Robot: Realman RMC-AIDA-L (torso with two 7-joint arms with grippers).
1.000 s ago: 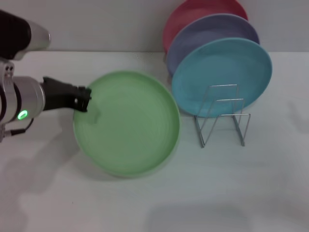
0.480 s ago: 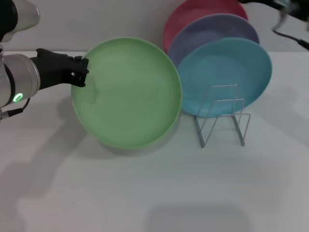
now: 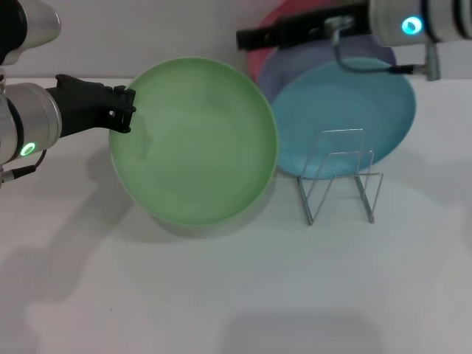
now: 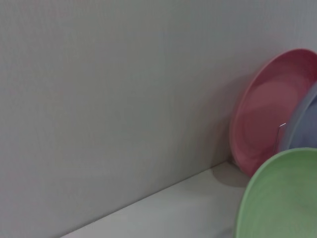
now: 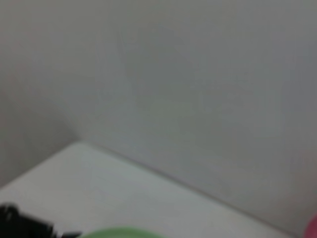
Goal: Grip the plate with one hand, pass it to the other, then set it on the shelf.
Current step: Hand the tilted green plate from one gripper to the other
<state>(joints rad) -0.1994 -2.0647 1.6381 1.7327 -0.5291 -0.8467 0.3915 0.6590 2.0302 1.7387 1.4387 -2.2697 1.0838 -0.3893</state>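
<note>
The light green plate [image 3: 195,140] is held up off the table, tilted with its face toward me. My left gripper [image 3: 127,110] is shut on its left rim. The plate's edge also shows in the left wrist view [image 4: 282,198] and as a sliver in the right wrist view [image 5: 119,232]. My right gripper [image 3: 247,37] reaches in from the upper right, above the plate's upper right rim and apart from it. The silver wire rack [image 3: 339,177] stands on the table to the right of the plate, with its front slots free.
A turquoise plate [image 3: 354,103], a lavender plate [image 3: 310,57] and a pink plate [image 3: 258,59] stand upright in the rack's back slots. The right arm crosses in front of their tops. The wall runs close behind. White table lies in front.
The plate was lifted from the table and has since stayed still in my left gripper. My right arm has swung in from the upper right, over the standing plates.
</note>
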